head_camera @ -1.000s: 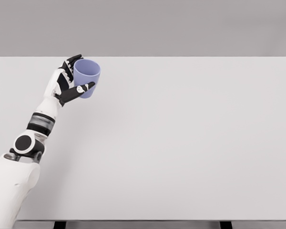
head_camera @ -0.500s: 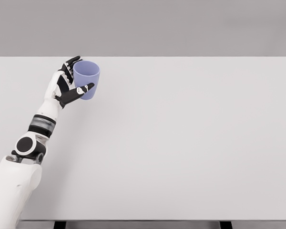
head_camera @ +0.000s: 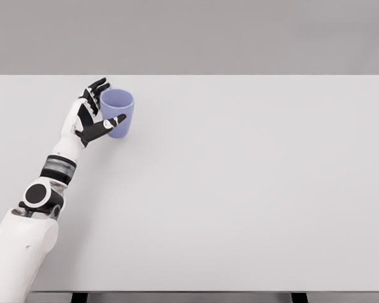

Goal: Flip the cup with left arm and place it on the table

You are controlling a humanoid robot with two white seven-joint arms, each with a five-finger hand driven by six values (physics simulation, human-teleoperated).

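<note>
- Near edge of the table (head_camera: pixel 240 208): pale grey top, two dark legs just visible below it at the bottom of the view.
- Near left corner: left arm (head_camera: pixel 25 240) comes in, white shell, black joint disc at the elbow, grey and black bands on the forearm. It slants up and slightly rightward toward the far left part of the top.
- Left hand (head_camera: pixel 88 118): white back, black fingers, palm turned toward the cup. Fingers spread and relaxed, not curled round anything.
- Thumb (head_camera: pixel 107 126) extends rightward, its tip lying across the lower front of the cup wall as seen from the head camera. Cannot tell whether it touches.
- Upper fingertips (head_camera: pixel 100 85) sit just beside the cup's left rim, fanned out behind and to the left of it. Contact there also unclear.
- Cup (head_camera: pixel 118 113): lavender-blue, upright, mouth facing up, interior visible. It appears to stand on the table in the far left area, near the far edge and inset from the left edge, with a faint shadow at its base.
- Cup lies immediately right of the palm, between thumb and upper fingers.
- Right arm does not show.
</note>
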